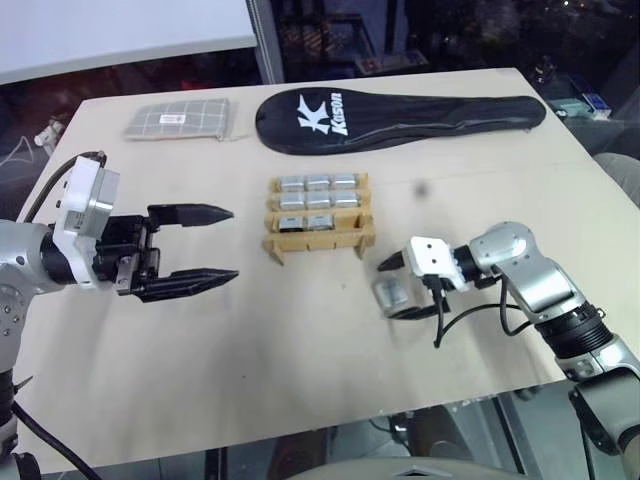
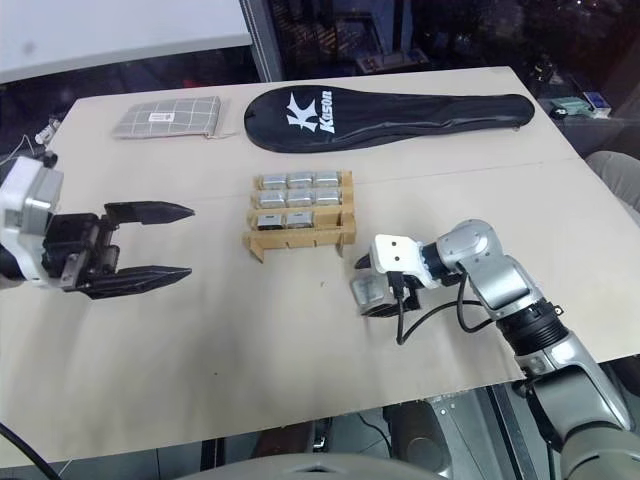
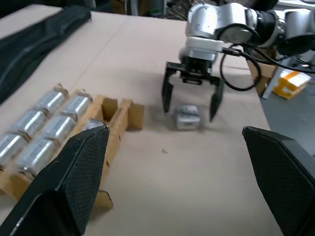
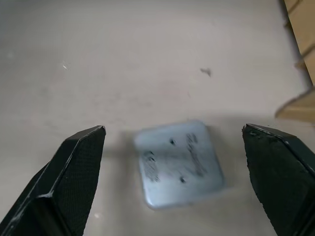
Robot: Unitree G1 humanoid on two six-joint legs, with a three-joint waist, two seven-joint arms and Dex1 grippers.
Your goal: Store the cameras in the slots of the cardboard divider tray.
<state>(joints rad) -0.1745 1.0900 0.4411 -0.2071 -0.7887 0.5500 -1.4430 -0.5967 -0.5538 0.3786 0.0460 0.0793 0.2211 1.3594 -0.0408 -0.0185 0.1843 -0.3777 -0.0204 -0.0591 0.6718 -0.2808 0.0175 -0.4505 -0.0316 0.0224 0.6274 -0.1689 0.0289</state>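
Beige and bare across most of its width, the surface (image 1: 300, 340) carried a long black racket cover (image 1: 400, 118) and a grey checked pouch (image 1: 180, 118) along its far edge, well apart from the work. Near the middle sat the cardboard divider tray (image 1: 318, 238), its two far rows filled with silver-grey cameras (image 1: 318, 192), three to a row; the near row held two cameras (image 1: 293, 221) at its left end, with what looked like one slot free beside them. One loose camera (image 4: 178, 162) lay flat on the surface just off the tray's near right corner. The right hand (image 3: 192, 101) hung low over that camera with its fingers spread wide on either side and apart from it, probably lined up to close on the block for the free slot. The left hand (image 1: 200, 248) hovered above the surface to the tray's left, fingers also apart and holding nothing, likely kept clear so the tray stayed reachable
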